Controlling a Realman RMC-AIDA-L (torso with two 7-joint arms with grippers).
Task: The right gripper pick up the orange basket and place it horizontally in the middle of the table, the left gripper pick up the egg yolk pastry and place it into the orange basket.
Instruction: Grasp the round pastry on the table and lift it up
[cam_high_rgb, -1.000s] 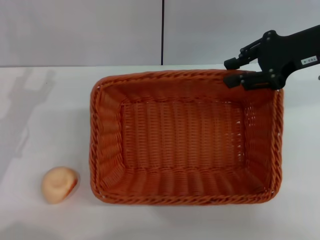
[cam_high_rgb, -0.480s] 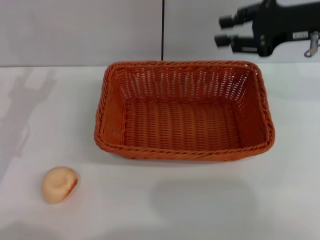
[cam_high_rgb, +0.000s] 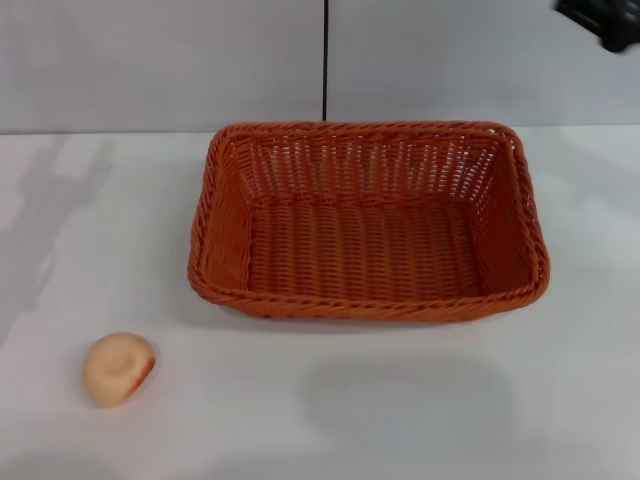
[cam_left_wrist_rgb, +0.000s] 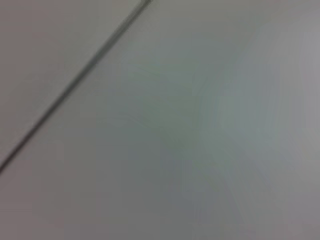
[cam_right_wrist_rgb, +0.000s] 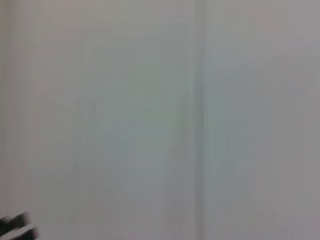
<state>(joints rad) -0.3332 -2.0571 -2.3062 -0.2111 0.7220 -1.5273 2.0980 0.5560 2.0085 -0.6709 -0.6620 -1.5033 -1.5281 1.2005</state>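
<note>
The orange basket (cam_high_rgb: 368, 222) lies flat with its long side across the middle of the white table (cam_high_rgb: 420, 400), open side up, and it holds nothing. The egg yolk pastry (cam_high_rgb: 118, 369) rests on the table at the front left, well apart from the basket, its reddish patch turned toward the basket. Only a dark piece of my right gripper (cam_high_rgb: 603, 22) shows at the top right corner of the head view, high above and behind the basket, touching nothing. In the right wrist view its dark tip (cam_right_wrist_rgb: 16, 226) shows against a blank wall. My left gripper is out of view.
A grey wall with a dark vertical seam (cam_high_rgb: 325, 60) stands behind the table. Bare tabletop runs in front of the basket and on both sides. The left wrist view shows only a pale surface with a thin dark line (cam_left_wrist_rgb: 75, 85).
The right gripper let go of the basket's far right rim, and the basket settled flat on the table. The gripper then rose and drew back to the top right corner. The pastry stayed put.
</note>
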